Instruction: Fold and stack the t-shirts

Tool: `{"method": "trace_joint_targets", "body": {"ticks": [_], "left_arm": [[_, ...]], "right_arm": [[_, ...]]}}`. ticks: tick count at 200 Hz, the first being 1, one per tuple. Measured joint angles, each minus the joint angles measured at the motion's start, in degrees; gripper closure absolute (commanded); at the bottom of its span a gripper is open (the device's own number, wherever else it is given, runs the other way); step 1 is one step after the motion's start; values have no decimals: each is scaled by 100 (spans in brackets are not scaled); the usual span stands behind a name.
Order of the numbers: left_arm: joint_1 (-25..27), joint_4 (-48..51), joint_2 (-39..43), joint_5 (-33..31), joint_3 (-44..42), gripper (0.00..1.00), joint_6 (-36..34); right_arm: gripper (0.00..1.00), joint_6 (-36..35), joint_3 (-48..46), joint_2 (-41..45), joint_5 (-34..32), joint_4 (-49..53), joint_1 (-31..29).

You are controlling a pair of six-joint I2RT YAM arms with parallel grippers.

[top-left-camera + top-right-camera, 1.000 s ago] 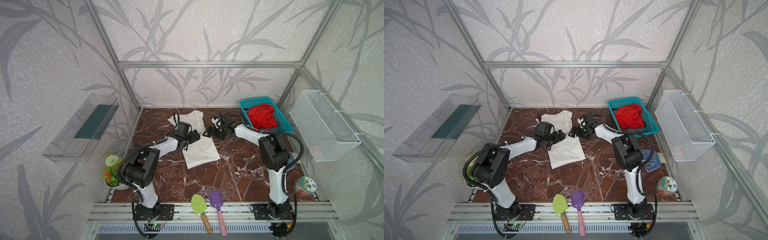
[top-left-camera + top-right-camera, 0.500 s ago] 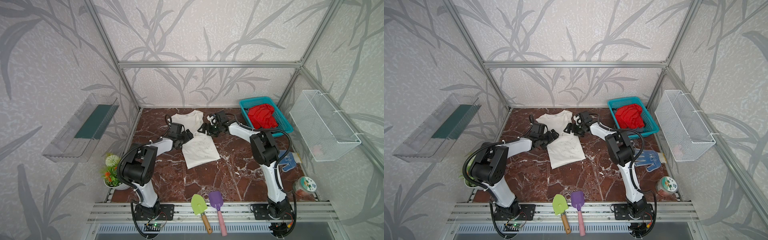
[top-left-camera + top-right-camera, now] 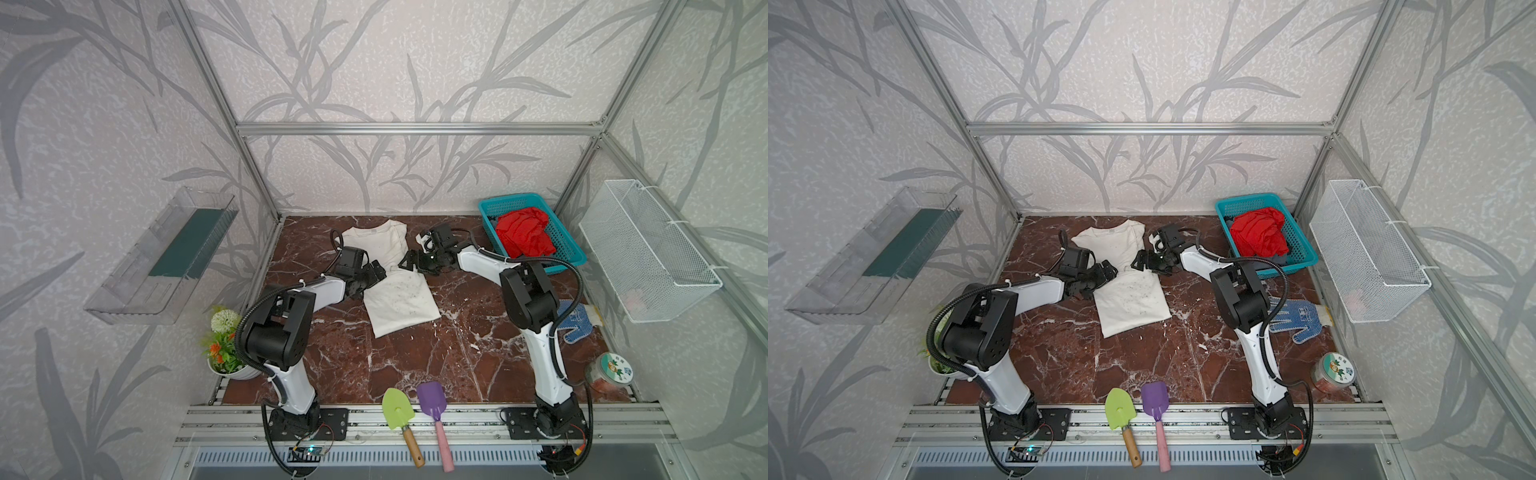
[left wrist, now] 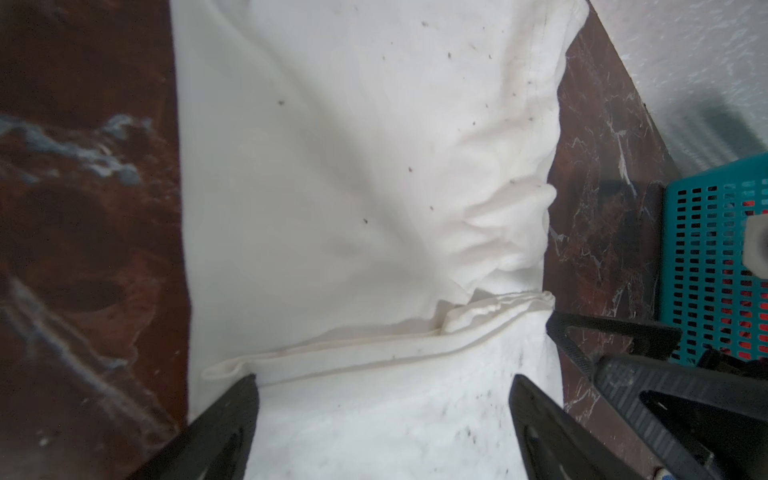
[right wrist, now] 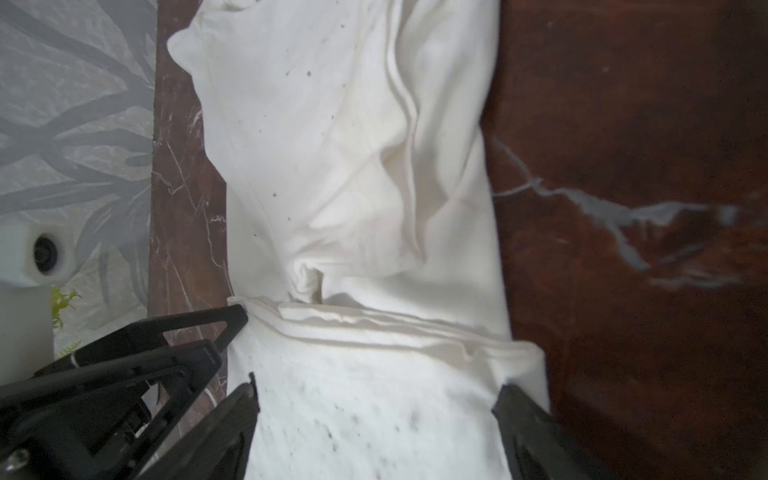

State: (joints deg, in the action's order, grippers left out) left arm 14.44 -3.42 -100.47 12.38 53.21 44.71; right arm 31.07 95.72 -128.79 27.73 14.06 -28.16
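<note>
L hand (image 3: 376, 271) & R hand (image 3: 409, 264) both wide, empty, at opp. ends of fold in cream t-shirt (image 3: 403, 301).

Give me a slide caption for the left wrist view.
Open left hand above the folded edge of a cream-white t-shirt on a red marble table, teal basket nearby.

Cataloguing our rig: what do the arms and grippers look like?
The left arm and right arm have white shells, bulky black joints and a ribbed black cable hose looping outside each. The left gripper and right gripper are black, with tapered, open-frame triangular fingers. No markings are legible.
</note>
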Motion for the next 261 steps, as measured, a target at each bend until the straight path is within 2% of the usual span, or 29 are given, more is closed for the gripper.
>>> {"method": "trace_joint_targets", "body": {"ticks": [44, 78, 117, 155, 221, 261], "left_arm": [[275, 686, 920, 181, -264, 5, -476], [1045, 728, 1683, 603, -621, 5, -529], [1893, 494, 1978, 673, -1248, 5, -350], [1921, 190, 2186, 699, -1650, 5, -37], [1884, -675, 1585, 1023, -1676, 5, 105], [1888, -885, 1558, 1010, -2103, 5, 120]], "right_arm": [[10, -81, -1287, 1248, -111, 48, 44], [10, 142, -2439, 2127, 92, -315, -105], [11, 608, -3366, 2199, 350, -861, -431], [11, 925, -3768, 2245, 474, -1429, -483], [11, 957, -3816, 2341, 245, -1318, -387], [11, 960, -3816, 2341, 227, -1305, -385]]}}
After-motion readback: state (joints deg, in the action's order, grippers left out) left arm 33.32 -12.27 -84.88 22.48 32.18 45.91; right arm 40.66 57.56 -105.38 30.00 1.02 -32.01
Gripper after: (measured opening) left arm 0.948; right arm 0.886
